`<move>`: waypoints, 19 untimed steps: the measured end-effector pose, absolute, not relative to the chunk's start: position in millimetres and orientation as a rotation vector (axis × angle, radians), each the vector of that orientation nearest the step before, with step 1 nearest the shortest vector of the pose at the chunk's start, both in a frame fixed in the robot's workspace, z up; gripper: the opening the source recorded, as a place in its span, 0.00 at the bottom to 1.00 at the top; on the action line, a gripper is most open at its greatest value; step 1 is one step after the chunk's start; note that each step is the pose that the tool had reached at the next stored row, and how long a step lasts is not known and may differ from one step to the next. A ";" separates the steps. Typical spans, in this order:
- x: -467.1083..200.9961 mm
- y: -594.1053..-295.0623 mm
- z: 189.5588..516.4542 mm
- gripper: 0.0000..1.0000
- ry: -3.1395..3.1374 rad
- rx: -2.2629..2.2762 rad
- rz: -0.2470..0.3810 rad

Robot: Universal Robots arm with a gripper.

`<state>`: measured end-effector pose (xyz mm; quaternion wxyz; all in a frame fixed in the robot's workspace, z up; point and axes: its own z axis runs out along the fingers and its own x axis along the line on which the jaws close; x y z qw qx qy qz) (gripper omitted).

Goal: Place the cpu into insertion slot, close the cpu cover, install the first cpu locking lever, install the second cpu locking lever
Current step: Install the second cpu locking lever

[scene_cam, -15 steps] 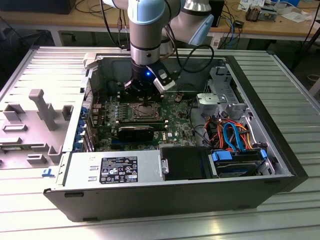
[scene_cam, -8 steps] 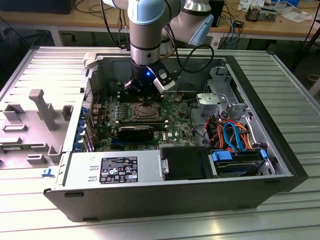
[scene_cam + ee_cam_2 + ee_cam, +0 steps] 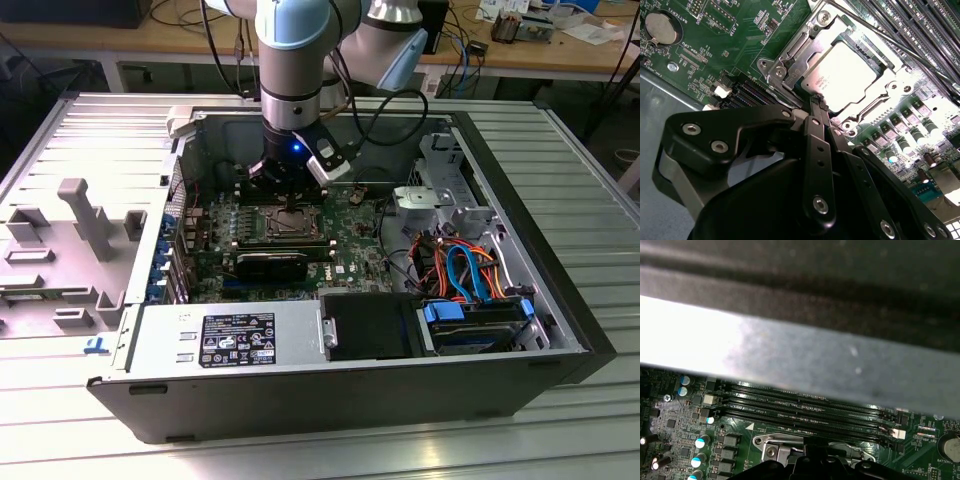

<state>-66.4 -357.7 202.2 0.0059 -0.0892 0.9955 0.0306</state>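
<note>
Step in hand: the cpu (image 3: 847, 70) already lies flat in the insertion slot (image 3: 287, 223) and the cpu cover (image 3: 790, 60) is down over its edges, so I judge you are working on a locking lever

Hand: the gripper (image 3: 815, 104) has its fingers drawn tight together with nothing visibly pinched between them; the tip sits at the cover's edge, right next to the chip

Where it all sits: in the exterior view the slot is mid-board, with the gripper (image 3: 290, 188) over its 12 o'clock edge and the long black card (image 3: 272, 264) at its 6 o'clock

Lever: a thin steel rod (image 3: 900, 47) runs along the far side of the socket, between the cover and the memory slots (image 3: 805, 412); I cannot tell whether its end is hooked

Doing it well: push with the closed tip as a blunt finger, and keep it on the metal only, off the chip's top

Risk: a slip sideways would send the tip onto the green board (image 3: 715, 45) and its small parts, so press slowly and squarely
</note>
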 end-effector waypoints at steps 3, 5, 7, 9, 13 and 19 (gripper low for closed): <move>-66.4 -357.7 202.2 0.11 3.116 -0.279 0.096; -66.4 -357.7 202.2 0.11 3.116 -0.279 0.096; -66.5 -357.7 202.3 0.11 3.116 -0.279 0.096; -66.4 -357.7 202.2 0.11 3.116 -0.279 0.096; -66.5 -357.7 202.2 0.11 3.116 -0.279 0.096; -66.4 -357.7 202.2 0.11 3.116 -0.279 0.096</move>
